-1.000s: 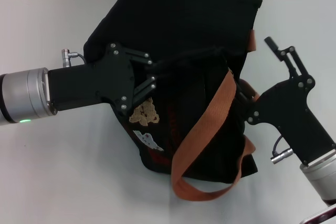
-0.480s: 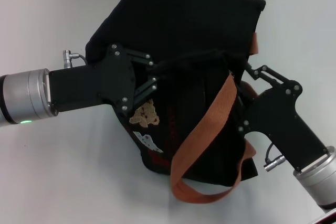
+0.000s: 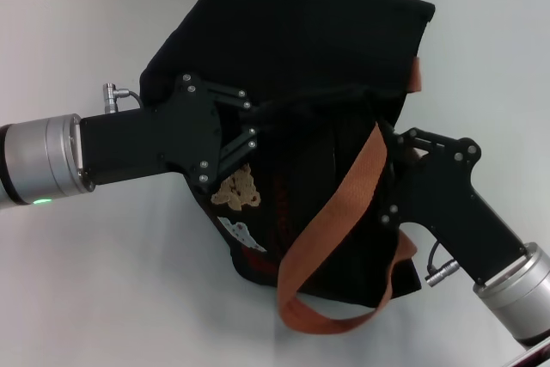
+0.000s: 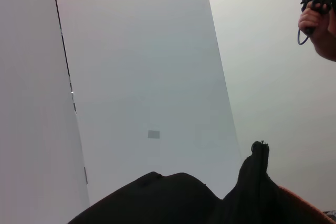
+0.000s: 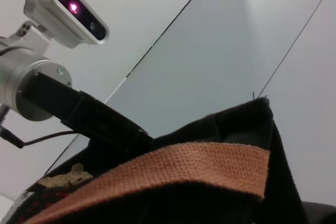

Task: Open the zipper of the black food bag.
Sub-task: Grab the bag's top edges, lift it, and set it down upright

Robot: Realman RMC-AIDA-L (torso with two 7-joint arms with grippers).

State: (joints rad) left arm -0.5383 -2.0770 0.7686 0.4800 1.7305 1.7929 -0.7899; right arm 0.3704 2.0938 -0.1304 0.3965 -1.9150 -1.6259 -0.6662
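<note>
Left gripper (image 3: 258,122) clamps black food bag (image 3: 292,49) mid-frame; right gripper (image 3: 391,139), state indeterminate, reaches beside it. Zipper pull unseen; locating it comes next.

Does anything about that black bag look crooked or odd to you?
Yes. The black food bag is slumped and twisted rather than standing square, with the left gripper and right gripper on either side. One brown handle loops loosely off its front onto the table.

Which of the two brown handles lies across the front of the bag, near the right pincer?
The long brown handle looping down to the table, beside the right pincer. The other handle only peeks out at the black food bag's far edge.
</note>
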